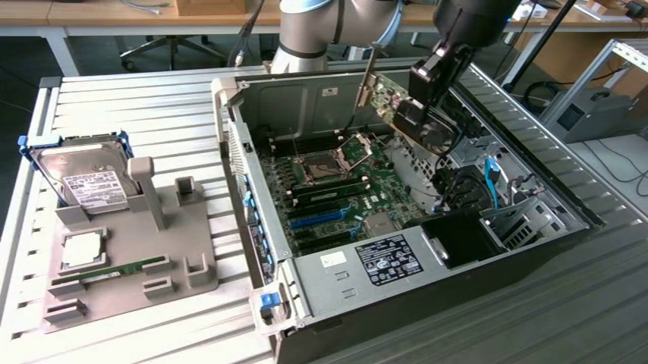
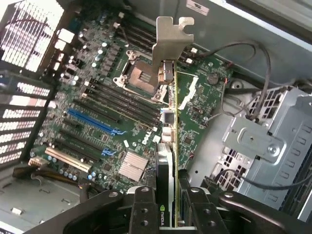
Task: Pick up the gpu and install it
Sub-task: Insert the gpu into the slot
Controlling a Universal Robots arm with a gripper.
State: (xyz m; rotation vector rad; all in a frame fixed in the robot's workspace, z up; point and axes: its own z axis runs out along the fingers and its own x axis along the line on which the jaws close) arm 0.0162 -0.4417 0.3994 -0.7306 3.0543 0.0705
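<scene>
We see claw (image 2: 168, 207) clamped on gpu (image 2: 165, 156), card edge-on in air above motherboard (image 2: 112, 112) inside open case (image 1: 303, 98). We judge it light, stiff, fragile: hold flat faces mid-length, sparing connector edge, thin bracket (image 2: 170, 41).

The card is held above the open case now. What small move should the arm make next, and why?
Probably shift the gpu sideways toward the long blue slot, without lowering yet. The claw is shut on the card, and it hangs above the motherboard near the processor socket, apart from that slot, so it seems not lined up.
</scene>
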